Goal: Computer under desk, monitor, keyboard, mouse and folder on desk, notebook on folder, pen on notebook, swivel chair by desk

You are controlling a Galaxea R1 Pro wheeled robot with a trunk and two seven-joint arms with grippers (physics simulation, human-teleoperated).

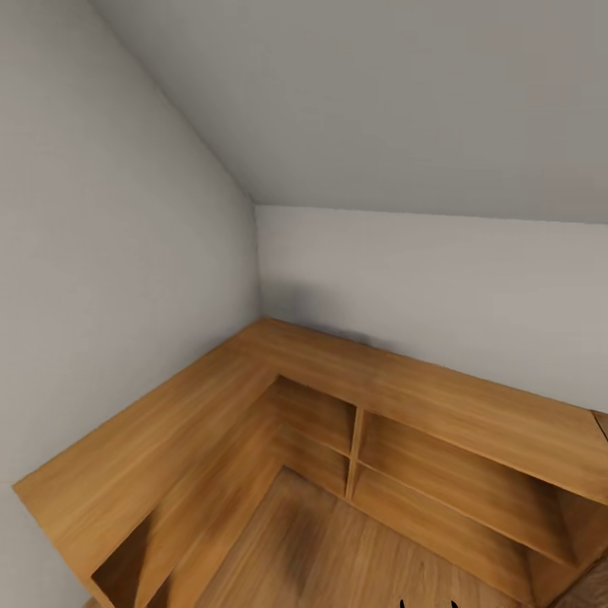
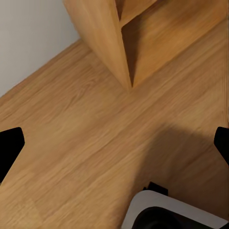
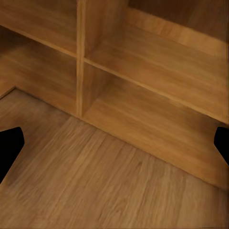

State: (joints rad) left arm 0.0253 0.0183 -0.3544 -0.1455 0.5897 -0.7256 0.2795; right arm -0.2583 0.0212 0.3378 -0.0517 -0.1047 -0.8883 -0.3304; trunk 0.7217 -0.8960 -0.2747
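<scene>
My left gripper (image 2: 114, 147) hangs open over bare wooden floor (image 2: 81, 138), its two black fingertips (image 2: 9, 148) far apart with nothing between them. My right gripper (image 3: 114, 145) is open too, above the floor in front of a low wooden shelf unit (image 3: 143, 71). Its black fingertips (image 3: 9, 148) sit at the picture's two sides and hold nothing. The head view looks into a room corner with an L-shaped wooden shelf unit (image 1: 405, 388) along two grey walls.
The shelf unit's open compartments (image 1: 312, 414) stand bare, split by an upright divider (image 1: 355, 452). One end panel of the unit (image 2: 102, 38) rises close to my left gripper. A white and dark part of my own body (image 2: 167, 212) sits under the left gripper. Grey walls (image 1: 110, 253) close the corner.
</scene>
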